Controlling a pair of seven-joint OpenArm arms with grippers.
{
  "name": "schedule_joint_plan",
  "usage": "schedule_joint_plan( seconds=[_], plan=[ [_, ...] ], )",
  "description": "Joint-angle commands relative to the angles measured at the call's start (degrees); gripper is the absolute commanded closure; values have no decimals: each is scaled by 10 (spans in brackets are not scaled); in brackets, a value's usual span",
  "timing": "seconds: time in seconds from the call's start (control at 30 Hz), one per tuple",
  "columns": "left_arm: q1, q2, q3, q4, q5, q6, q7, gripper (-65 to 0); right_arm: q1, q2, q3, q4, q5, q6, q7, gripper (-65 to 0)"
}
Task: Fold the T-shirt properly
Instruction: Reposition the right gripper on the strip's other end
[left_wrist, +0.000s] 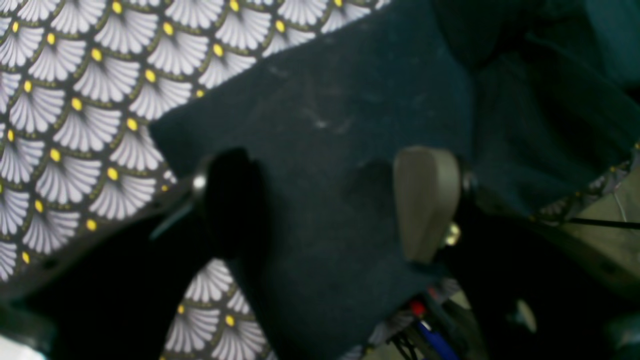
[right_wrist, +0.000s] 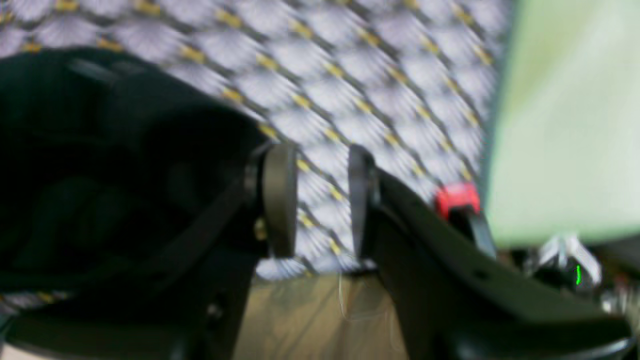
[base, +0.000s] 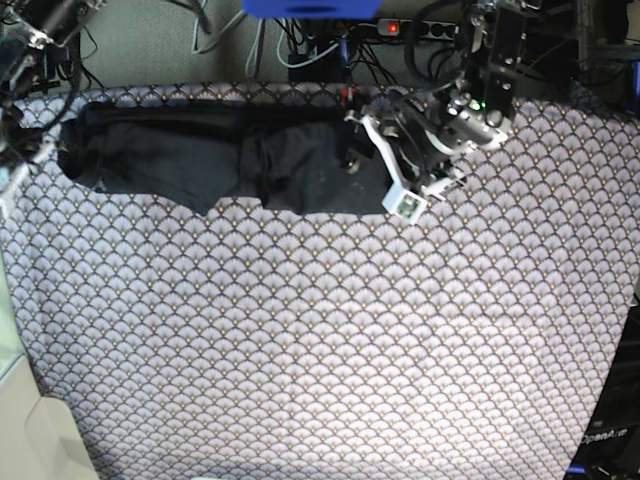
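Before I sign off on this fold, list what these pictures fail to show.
- Base view: the right claw is not visible; the right arm is cut off at the top left edge.
- Base view: the left claw is dark against the black cloth, so any contact with the T-shirt is unclear.
- Left wrist view: the T-shirt's far part is lost in shadow.
- Right wrist view: motion blur smears the tablecloth and the shirt's edge.
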Motion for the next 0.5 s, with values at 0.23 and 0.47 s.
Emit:
schedule_joint_plan(
  seconds=[0.23,0.47],
  plan=[
    [-4,4,-1,10,-7,-2,-12,-448,0,21,-4,8,5,0,2,-168],
    [-7,4,-1,9,-8,-2,-12,-448,-2,23,-2,8,5,0,2,-173]
  ],
)
